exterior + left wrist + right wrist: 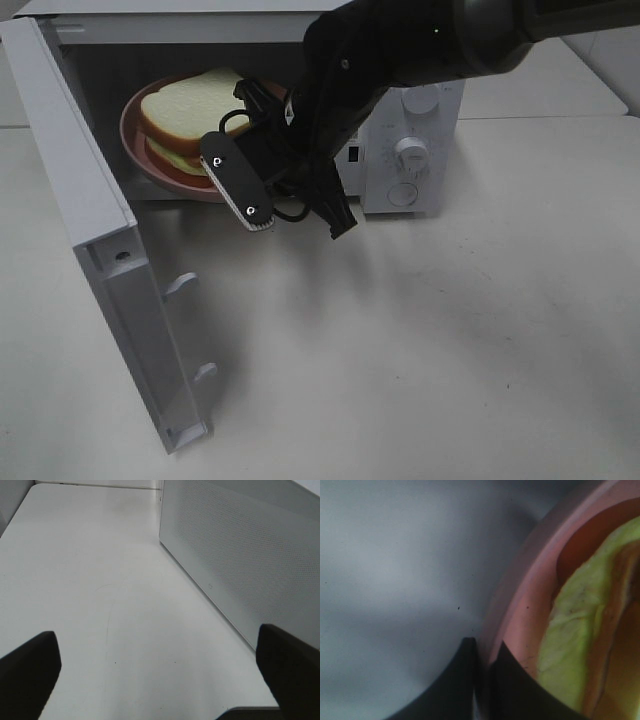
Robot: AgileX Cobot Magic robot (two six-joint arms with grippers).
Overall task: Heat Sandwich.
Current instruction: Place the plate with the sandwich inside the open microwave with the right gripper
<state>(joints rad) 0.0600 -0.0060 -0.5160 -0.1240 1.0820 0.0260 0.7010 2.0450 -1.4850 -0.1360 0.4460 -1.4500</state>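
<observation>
The thick white-bread sandwich with tan crust and yellow-green filling is carried on a round pink plate. The plate is set inside the open cavity of a white microwave oven standing at the far edge of the pale tabletop, and its rim lies near the cavity's front edge. That rim is pinched between the nearly closed black fingers of the right gripper, while the left gripper is held above the tabletop beside a white dotted panel, its fingers spread wide apart.
</observation>
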